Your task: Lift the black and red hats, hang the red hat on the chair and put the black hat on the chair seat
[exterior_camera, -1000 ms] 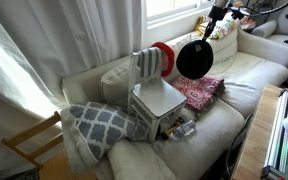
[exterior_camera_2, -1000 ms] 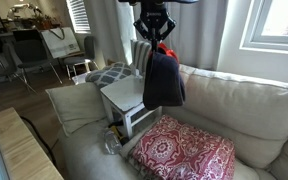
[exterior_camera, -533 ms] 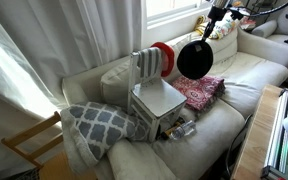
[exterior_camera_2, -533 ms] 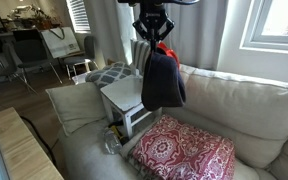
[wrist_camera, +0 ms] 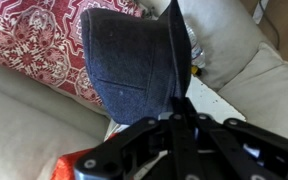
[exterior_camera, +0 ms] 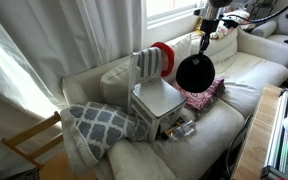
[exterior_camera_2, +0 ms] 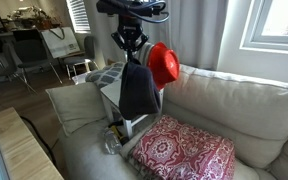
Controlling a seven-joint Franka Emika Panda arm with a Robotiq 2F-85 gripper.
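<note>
The gripper (exterior_camera: pixel 201 42) comes down from the top in both exterior views (exterior_camera_2: pixel 131 55). Its fingers (wrist_camera: pixel 180 118) are pinched on the edge of the black hat (exterior_camera: pixel 195 73). The hat hangs limp below them, clear of any surface. In an exterior view it shows as a round disc just off the front of the chair (exterior_camera: pixel 156 98). In an exterior view it is a folded dark shape (exterior_camera_2: pixel 139 92) hanging in front of the seat (exterior_camera_2: pixel 115 92). Can't tell if it is straight over the seat or just beside it.

In the wrist view the black hat (wrist_camera: pixel 134 55) fills the middle, with a seam down its dome. The fingers close on its rim at the lower right, and a white bit of the chair (wrist_camera: pixel 214 101) shows beside them.

The red hat (exterior_camera: pixel 164 58) hangs on the top of the chair's slatted back, its red dome facing out (exterior_camera_2: pixel 164 63). It is apart from the black hat.

The chair stands on a cream sofa (exterior_camera: pixel 246 68). A red patterned cloth (exterior_camera: pixel 202 95) lies flat on the sofa cushion next to the chair, also seen in an exterior view (exterior_camera_2: pixel 184 152) and in the wrist view (wrist_camera: pixel 29 40). A grey-and-white patterned pillow (exterior_camera: pixel 99 122) leans on the chair's other side. A light wooden chair (exterior_camera: pixel 29 140) stands by the curtain (exterior_camera: pixel 34 50), off the sofa's end.
</note>
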